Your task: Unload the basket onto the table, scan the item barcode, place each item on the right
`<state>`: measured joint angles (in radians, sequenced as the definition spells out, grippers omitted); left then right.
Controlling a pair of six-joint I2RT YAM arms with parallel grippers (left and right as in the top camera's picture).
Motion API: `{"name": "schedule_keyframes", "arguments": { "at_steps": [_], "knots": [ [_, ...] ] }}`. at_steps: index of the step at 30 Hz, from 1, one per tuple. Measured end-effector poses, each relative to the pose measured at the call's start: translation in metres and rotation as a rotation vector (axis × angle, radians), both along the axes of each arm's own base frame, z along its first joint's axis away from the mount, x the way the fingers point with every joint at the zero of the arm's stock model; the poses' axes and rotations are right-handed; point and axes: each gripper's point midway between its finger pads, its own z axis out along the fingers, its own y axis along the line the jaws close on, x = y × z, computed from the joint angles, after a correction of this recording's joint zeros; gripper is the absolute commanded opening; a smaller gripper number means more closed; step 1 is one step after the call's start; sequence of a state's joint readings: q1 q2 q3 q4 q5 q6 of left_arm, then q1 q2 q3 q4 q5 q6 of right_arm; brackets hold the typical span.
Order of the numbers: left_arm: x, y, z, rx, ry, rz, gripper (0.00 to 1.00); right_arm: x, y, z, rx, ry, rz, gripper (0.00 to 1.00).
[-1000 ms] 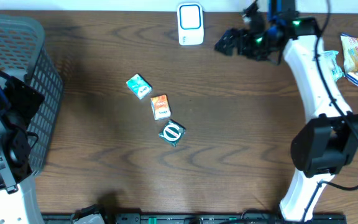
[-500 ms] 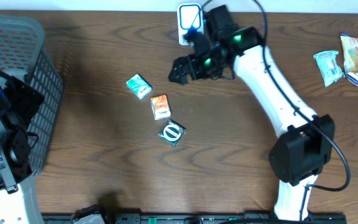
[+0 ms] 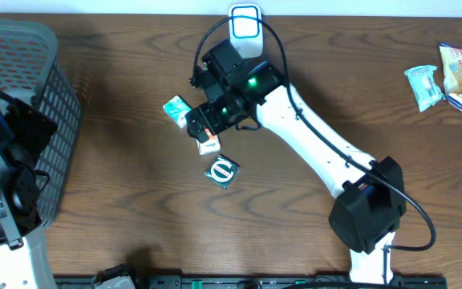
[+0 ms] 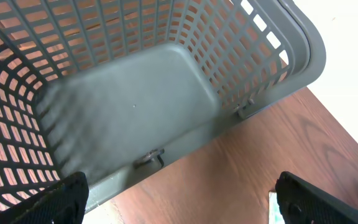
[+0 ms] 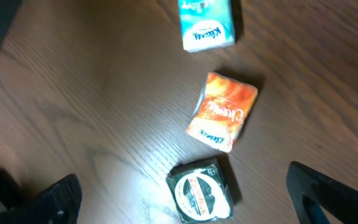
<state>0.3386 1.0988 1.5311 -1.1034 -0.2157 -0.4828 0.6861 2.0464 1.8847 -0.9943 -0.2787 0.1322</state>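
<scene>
- Orange pack (image 5: pixel 222 111): a small soft packet with white script lettering, lying flat on the wooden table (image 3: pixel 135 225) near its middle. In the overhead view the gripper partly covers it.
- Right gripper (image 3: pixel 205 127): hangs well above the orange pack with jaws spread wide, grasping nothing. In the wrist view its dark fingers (image 5: pixel 61 199) sit well out to either side of the packs.
- Teal pack (image 5: pixel 207 23): same kind of packet, just beyond the orange one, apart from it.
- Dark pack (image 5: pixel 202 193): square, with a round white-ringed logo, near the orange pack's other end.
- Scanner (image 3: pixel 245 30): a white upright unit with a blue face, at the table's far edge.
- Basket (image 3: pixel 22 48): grey plastic with slotted walls, at the table's left end. The left wrist view looks down onto its solid grey floor.
- Left gripper (image 4: pixel 179 202): over the basket's edge, jaws wide, holding nothing.
- Two snack bags (image 3: pixel 422 87) lie at the far right edge.
</scene>
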Motion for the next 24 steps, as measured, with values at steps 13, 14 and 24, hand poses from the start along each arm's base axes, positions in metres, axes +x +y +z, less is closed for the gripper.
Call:
{"name": "schedule_keyframes", "arguments": {
  "at_steps": [13,14,24],
  "knots": [
    [0.000,0.000,0.000,0.000,0.000,0.000,0.95,-0.007,0.013,-0.014,-0.007,-0.028,0.028,0.99],
    [0.000,0.000,0.000,0.000,0.000,0.000,0.95,-0.005,0.014,-0.016,-0.003,-0.037,0.027,0.99],
    [0.000,0.000,0.000,0.000,0.000,0.000,0.95,-0.007,0.009,-0.056,-0.022,-0.039,0.020,0.99]
  ]
}}
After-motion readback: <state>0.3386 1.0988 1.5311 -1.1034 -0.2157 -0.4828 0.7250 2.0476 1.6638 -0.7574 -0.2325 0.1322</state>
